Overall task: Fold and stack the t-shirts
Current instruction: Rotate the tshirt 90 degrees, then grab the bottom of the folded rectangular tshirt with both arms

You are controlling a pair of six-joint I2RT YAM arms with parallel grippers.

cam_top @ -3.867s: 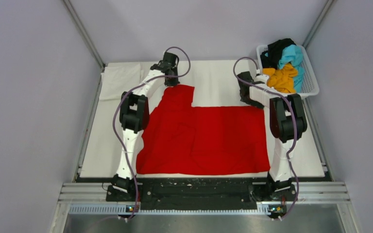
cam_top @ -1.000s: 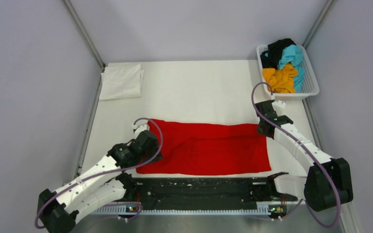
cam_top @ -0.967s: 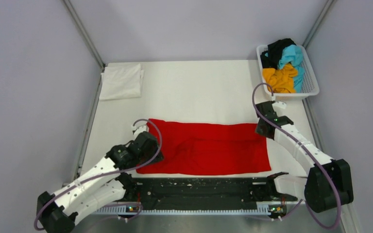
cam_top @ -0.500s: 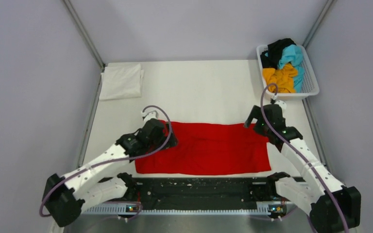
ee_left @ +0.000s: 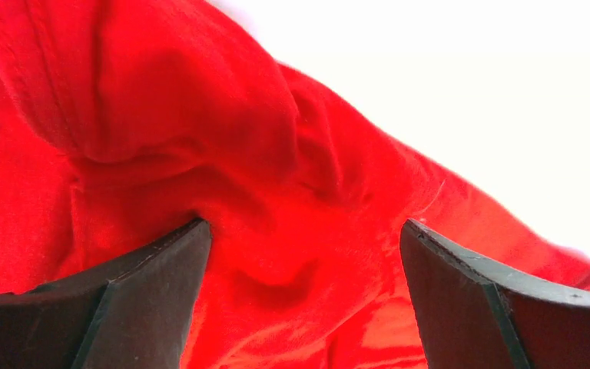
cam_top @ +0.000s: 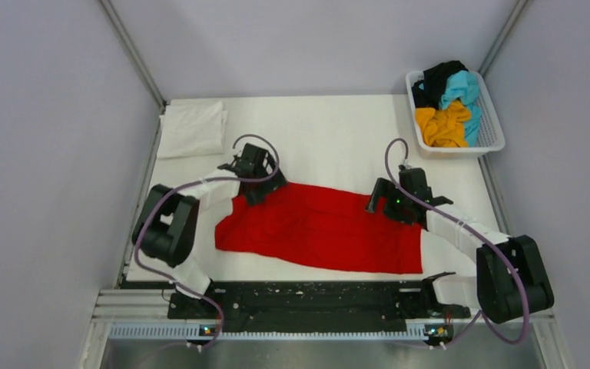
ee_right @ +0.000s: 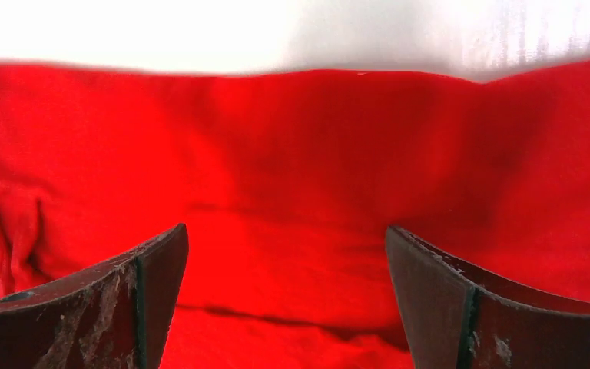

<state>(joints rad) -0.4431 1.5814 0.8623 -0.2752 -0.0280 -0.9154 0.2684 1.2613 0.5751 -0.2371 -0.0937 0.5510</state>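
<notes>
Pretty clearly a robotics lab booth: plain grey panels, aluminium frame posts, left arm and right arm bolted to a metal rail.

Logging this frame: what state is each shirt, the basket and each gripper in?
red t-shirt, folded into a long band, lying askew on the table, left end rumpled.
white t-shirt, folded, far left corner.
orange-yellow t-shirt, crumpled in the basket.
turquoise t-shirt, crumpled in the basket.
black t-shirt, crumpled in the basket.
basket, upright, holding three shirts.
left gripper, jaws open over red cloth.
right gripper, jaws open over red cloth.
</notes>
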